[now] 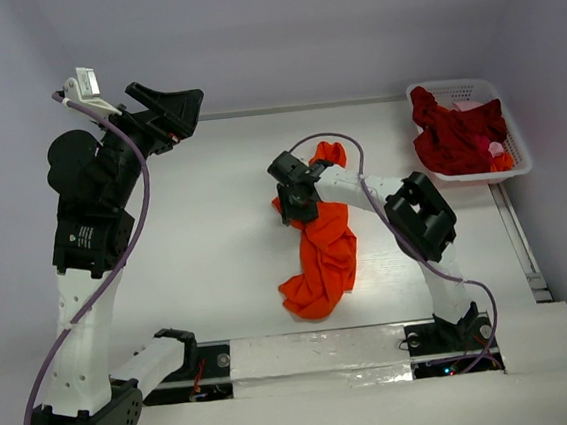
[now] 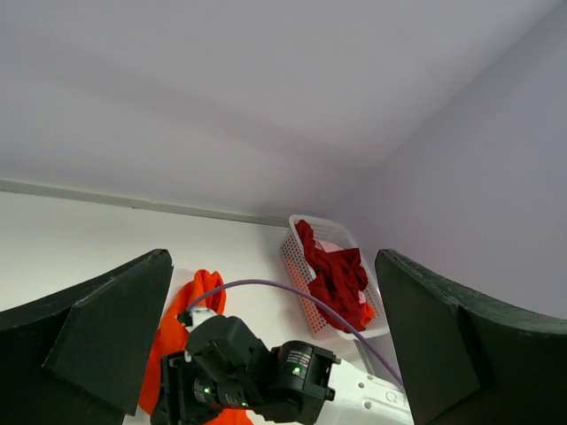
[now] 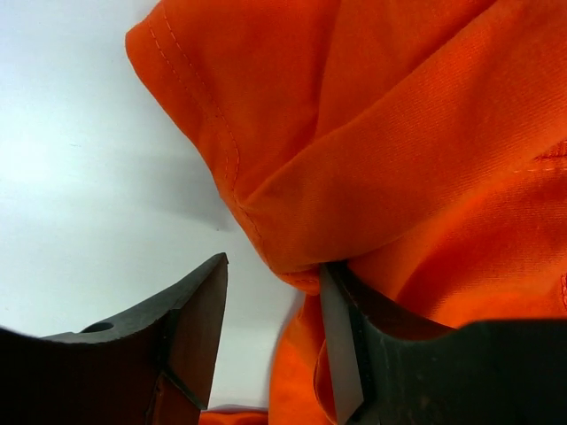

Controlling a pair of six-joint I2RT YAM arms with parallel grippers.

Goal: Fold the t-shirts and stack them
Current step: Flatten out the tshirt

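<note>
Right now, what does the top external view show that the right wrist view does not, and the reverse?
Only top external: the white lattice basket holding dark red t-shirts, and the whole crumpled orange t-shirt on the table. Only right wrist: the stitched hem beside one finger, jaws apart. Both: the orange t-shirt and the right gripper at it.

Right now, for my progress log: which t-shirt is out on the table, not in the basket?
The bright orange t-shirt, crumpled at the right gripper; the dark red ones lie in the white basket.
</note>
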